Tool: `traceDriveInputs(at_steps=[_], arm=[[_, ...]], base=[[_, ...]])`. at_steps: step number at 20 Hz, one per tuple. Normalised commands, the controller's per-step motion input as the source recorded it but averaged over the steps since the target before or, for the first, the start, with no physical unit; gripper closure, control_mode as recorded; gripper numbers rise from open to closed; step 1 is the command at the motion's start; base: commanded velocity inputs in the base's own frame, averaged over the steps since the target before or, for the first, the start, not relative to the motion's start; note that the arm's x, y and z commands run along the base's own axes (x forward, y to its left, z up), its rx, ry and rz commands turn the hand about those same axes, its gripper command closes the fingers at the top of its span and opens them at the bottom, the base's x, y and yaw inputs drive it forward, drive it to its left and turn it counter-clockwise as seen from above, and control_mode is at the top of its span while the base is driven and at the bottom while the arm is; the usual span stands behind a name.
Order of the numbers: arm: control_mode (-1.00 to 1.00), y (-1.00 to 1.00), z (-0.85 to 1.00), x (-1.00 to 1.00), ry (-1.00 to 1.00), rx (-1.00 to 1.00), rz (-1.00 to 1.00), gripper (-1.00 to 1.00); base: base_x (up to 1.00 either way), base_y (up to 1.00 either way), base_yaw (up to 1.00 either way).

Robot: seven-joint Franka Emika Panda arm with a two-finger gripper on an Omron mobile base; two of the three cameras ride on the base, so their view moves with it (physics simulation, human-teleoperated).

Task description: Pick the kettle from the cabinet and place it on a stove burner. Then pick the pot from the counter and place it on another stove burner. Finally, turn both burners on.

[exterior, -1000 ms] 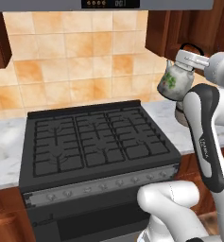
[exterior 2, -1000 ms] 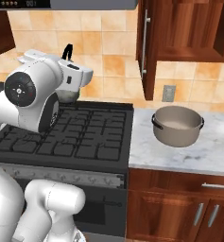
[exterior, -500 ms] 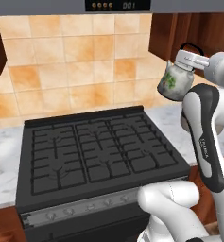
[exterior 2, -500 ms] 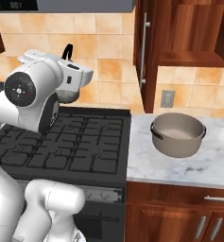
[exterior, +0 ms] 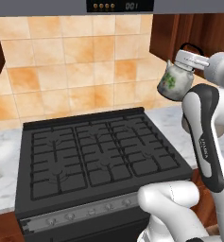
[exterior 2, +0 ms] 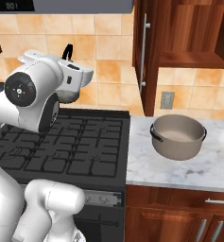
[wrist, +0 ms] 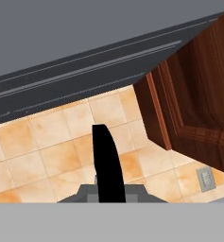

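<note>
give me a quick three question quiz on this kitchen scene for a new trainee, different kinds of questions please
1. True or false: the kettle already sits on a burner of the stove.
2. Where is the pot? A) on the counter right of the stove B) on a burner C) inside the cabinet
3. Fill in: the tool holds the kettle by its black ____.

Key: 1 false, it hangs in the air beside the stove. 2 A. 3 handle.
</note>
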Motion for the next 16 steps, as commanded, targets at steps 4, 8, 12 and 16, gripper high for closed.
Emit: traceDriveInputs(at_steps=[4,8,12,16], arm=[[1.00,0.00,0.00,0.00,0.00,0.00,0.00,1.00],[-1.00,0.17,0.00,0.05,0.00,-0.02,-0.01,1.00],[-1.00,0.12,-0.17,0.00,0.00,-0.01,0.00,1.00],[-1.00,0.08,-0.20,0.00,0.00,0.00,0.00,1.00]], base=[[0.34,0.28,-0.04],[0.00,0.00,0.00],[0.00,0.00,0.00],[0.00,0.00,0.00]])
